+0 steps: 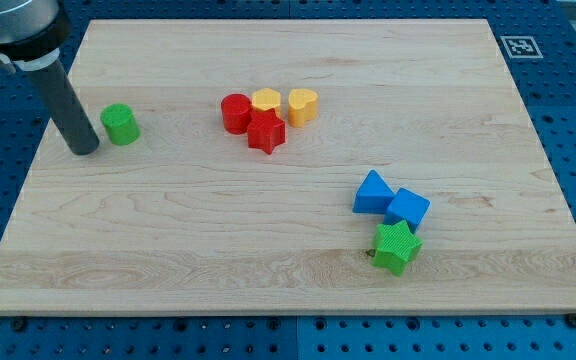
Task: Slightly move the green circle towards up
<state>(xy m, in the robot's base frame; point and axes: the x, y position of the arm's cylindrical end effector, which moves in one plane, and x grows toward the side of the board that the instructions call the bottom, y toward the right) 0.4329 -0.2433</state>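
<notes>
The green circle [120, 124] sits on the wooden board [288, 290] near the view's left edge, upper part. My tip [85, 150] rests on the board just left of and slightly below the green circle, with a small gap between them. The dark rod rises from the tip toward the view's top left corner.
A red circle [235, 113], a red star [266, 132], a yellow block [266, 100] and a yellow heart [302, 105] cluster at upper centre. A blue triangle [372, 192], a blue block [407, 209] and a green star [396, 247] group at lower right.
</notes>
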